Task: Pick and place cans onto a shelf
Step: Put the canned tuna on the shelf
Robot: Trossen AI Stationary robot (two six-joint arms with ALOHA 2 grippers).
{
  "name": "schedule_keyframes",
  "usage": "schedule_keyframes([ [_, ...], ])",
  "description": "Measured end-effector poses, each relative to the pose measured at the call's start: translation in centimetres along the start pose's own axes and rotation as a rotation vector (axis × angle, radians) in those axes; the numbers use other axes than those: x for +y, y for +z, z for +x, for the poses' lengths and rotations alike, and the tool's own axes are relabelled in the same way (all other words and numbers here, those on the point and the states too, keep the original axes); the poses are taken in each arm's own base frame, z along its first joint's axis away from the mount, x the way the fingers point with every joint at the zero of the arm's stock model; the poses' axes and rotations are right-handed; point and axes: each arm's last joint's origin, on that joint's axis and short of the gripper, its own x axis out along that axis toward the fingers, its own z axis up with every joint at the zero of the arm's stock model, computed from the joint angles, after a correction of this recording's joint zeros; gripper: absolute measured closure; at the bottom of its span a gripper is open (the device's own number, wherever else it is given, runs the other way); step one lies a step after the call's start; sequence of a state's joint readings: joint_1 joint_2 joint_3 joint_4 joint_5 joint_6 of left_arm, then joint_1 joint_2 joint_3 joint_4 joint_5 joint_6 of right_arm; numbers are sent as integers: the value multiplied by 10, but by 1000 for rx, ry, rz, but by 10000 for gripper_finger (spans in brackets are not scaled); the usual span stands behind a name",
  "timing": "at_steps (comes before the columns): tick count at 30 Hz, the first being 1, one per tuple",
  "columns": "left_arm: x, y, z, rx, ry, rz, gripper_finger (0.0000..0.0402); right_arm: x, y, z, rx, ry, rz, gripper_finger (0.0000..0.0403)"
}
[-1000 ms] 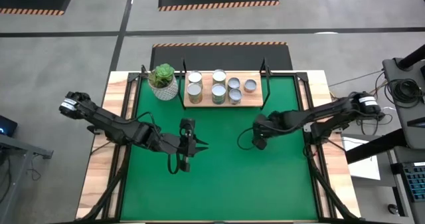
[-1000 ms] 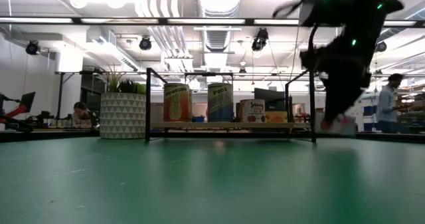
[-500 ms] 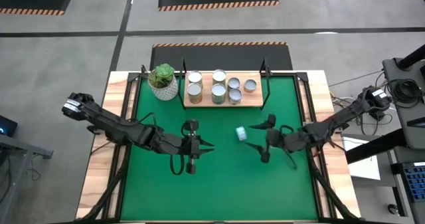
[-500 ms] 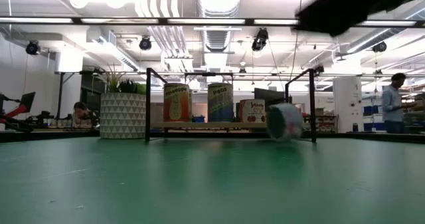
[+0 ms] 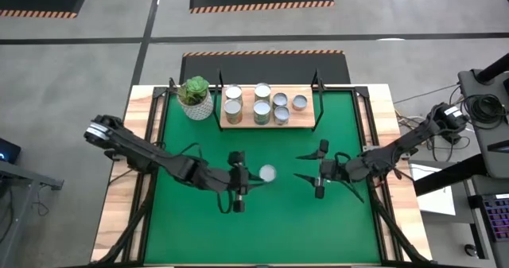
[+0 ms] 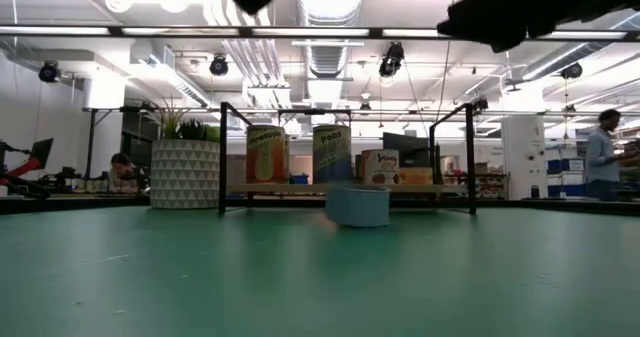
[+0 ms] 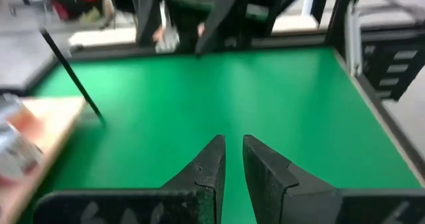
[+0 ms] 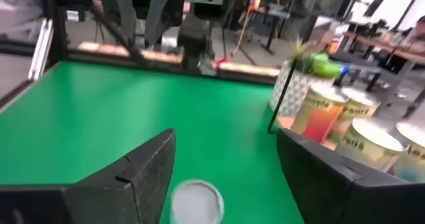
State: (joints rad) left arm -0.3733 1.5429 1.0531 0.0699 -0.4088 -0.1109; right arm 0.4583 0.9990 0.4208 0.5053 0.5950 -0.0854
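A loose can (image 5: 267, 172) is being left standing upright on the green mat (image 5: 270, 228) near the middle of the table, out on its own and gripped by neither arm; in the low view it is showing as a pale, squat cylinder (image 6: 358, 204) in front of the shelf. Just beside it, on the side toward the table's left edge, the left gripper (image 5: 238, 190) is being held above the mat with its fingers (image 7: 206, 167) nearly closed on nothing, only a thin slit being shown between them in the left wrist view. On the other side of the can, a little apart, the right gripper (image 5: 308, 176) is being held wide open and empty, and the can's round top (image 8: 195, 202) is being framed between its two fingers (image 8: 143, 167). Farther back, at the table's far edge, the shelf (image 5: 306, 122) is being occupied by seven cans (image 5: 262, 113), with a potted plant (image 5: 196, 98) standing just beside its left end. The step in hand is judged to be the picking of the loose can. The next move is judged to call for opened fingers being lowered around the can, closed on its sides, and the can being carried to a free spot on the shelf board.
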Motion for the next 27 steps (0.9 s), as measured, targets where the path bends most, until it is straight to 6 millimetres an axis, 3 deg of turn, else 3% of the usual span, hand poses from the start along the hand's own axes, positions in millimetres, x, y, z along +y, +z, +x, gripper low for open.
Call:
schedule_keyframes([
  [7, -8, -38, 38, 127, 50, -32, 365, 3, -10, 4, 64, 4, -21, 190],
  [12, -1, -70, 64, 237, 143, -3, 365, 5, -15, 6, 88, 0, -44, 206],
  [16, 8, -90, 72, 356, 197, -28, 365, 7, -19, 9, 105, 1, -55, 215],
  [27, 10, -85, 63, 397, 147, -79, 363, 14, -36, 18, 180, 0, -65, 241],
])
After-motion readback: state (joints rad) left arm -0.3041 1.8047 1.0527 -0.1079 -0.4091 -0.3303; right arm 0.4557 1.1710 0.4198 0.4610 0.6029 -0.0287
